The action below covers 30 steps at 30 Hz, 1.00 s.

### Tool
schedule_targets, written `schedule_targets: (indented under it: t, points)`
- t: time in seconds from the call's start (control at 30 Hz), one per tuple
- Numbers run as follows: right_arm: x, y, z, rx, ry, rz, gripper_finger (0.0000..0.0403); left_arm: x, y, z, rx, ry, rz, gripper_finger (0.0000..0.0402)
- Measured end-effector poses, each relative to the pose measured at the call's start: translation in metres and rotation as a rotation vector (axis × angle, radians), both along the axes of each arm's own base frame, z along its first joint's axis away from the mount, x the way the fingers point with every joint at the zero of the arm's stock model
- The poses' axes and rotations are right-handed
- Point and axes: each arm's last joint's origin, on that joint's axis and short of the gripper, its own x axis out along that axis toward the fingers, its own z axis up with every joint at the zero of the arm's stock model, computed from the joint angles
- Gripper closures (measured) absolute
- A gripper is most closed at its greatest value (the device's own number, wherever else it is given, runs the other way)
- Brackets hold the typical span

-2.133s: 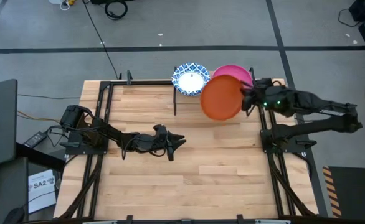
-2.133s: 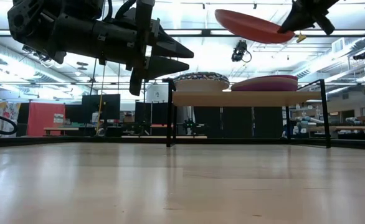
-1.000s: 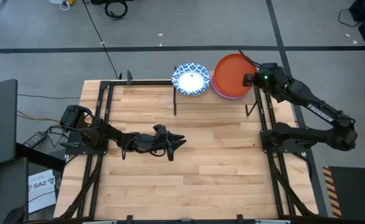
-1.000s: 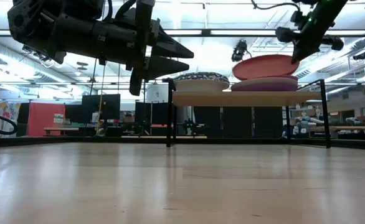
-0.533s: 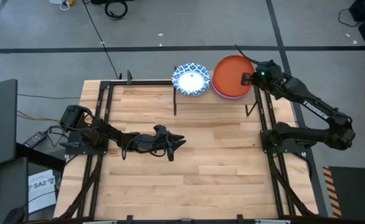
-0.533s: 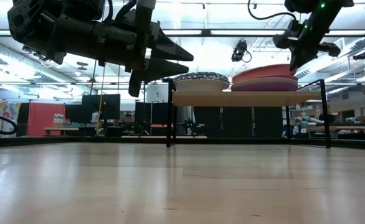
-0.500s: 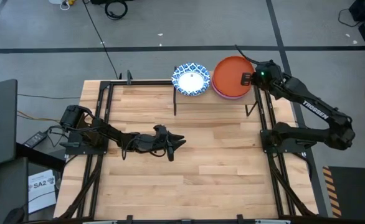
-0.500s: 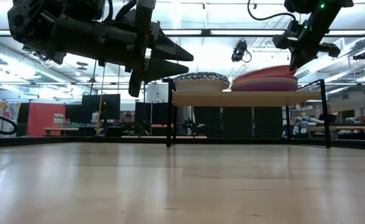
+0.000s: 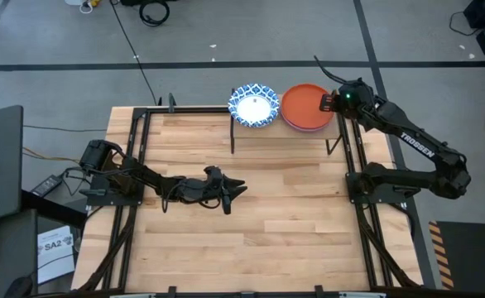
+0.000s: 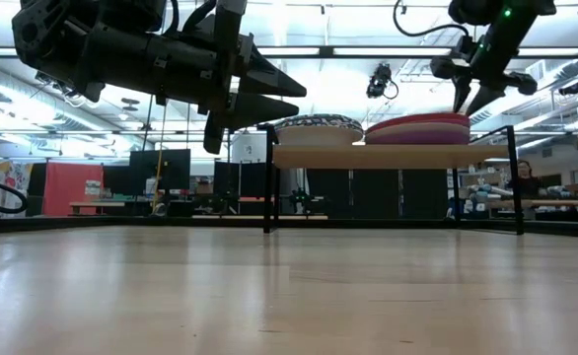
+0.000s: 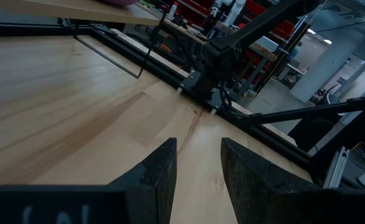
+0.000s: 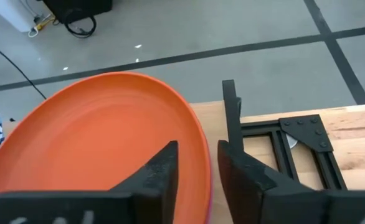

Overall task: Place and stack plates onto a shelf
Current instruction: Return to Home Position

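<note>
Letting go with right gripper (image 10: 471, 101), fingers spread just above shelf's (image 10: 388, 156) right end | settling orange plate (image 9: 306, 103) flat onto pink plate (image 9: 302, 129) there, tilt gone | wrapping up stacking, seemingly | idling left gripper (image 9: 237, 189), fingers parted, well before shelf.

Seen from above, the orange plate (image 9: 306, 103) covers all but a sliver of the pink plate (image 9: 302, 128) beneath it. The blue-rimmed white plate (image 9: 253, 105) hides whatever lies under it. Both stacks cover most of the shelf (image 10: 388, 156). Seen level across the bench, the stacked rims merge and cannot be counted.
</note>
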Motion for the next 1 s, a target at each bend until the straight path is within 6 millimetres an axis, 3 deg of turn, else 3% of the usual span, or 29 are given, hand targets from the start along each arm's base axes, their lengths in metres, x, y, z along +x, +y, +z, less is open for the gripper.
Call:
schedule_targets:
  t: [0.23,0.4,0.67,1.0]
  points:
    - [-0.002,-0.001,0.0,0.011,-0.007,0.002,0.0239,0.0,0.0,0.0,0.0,0.0,0.0,0.0271]
    - [-0.001,-0.001,-0.001,0.025,-0.016,0.026,0.0225,0.0,0.0,0.0,0.0,0.0,0.0,0.0271]
    - [0.009,0.005,-0.001,0.107,-0.114,0.232,0.0241,0.0,0.001,0.0,0.027,0.006,0.001,0.0271]
    - [0.036,0.036,-0.001,0.121,-0.1,0.496,0.0284,0.001,0.001,0.011,0.171,-0.063,-0.005,0.0271]
